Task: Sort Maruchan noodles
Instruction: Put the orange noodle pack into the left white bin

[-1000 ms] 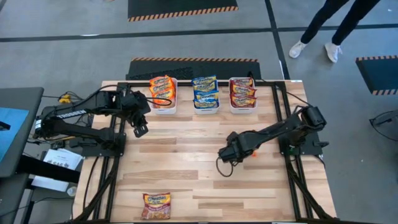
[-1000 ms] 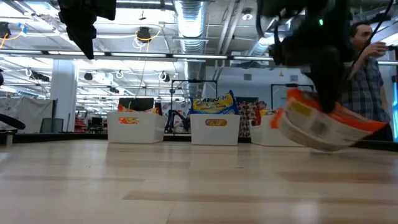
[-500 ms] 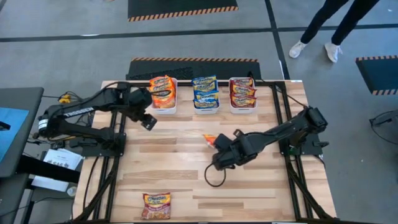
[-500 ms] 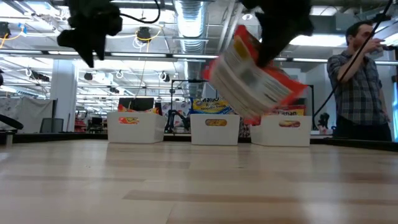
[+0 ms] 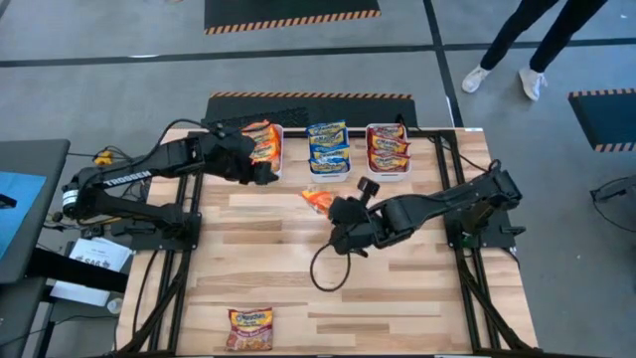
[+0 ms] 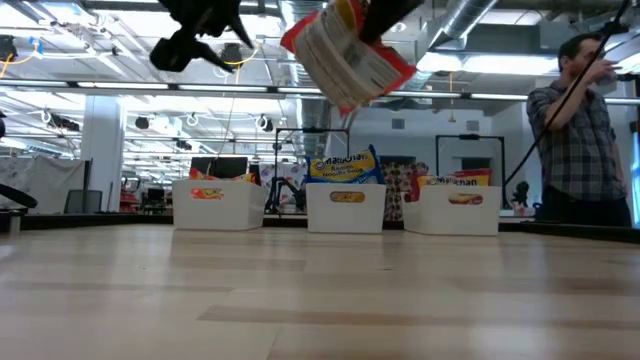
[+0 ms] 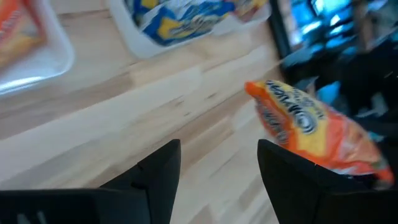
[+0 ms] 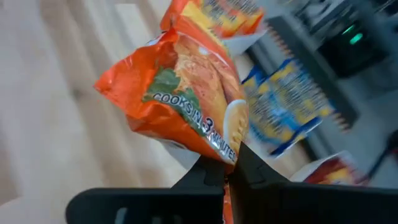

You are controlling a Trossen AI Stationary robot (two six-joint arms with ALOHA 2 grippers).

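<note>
Lying alone at the lower left of the high view, one orange-and-red noodle packet [image 5: 249, 328] rests flat near the front edge of the desk [image 5: 268, 268]. Above it, mid-frame, the right gripper [image 5: 336, 207] reaches in from the right side, its arm stretched high across the boards, fingers pressed together on a corner of an orange noodle packet [image 5: 318, 200] carried clear above the desk; in the low view that packet [image 6: 345, 55] hangs tilted at the top centre. The left gripper [image 5: 260, 171] sits at the upper left, its arm bent in from the left edge, fingers [image 7: 158, 174] spread apart and empty, just beside the left bin [image 5: 262, 151]. Along the far edge stand three white bins: the left with orange packets, the middle bin [image 5: 329, 151] with blue-and-yellow ones, the right bin [image 5: 388, 151] with dark red ones. Exact counts inside each cannot be told.
</note>
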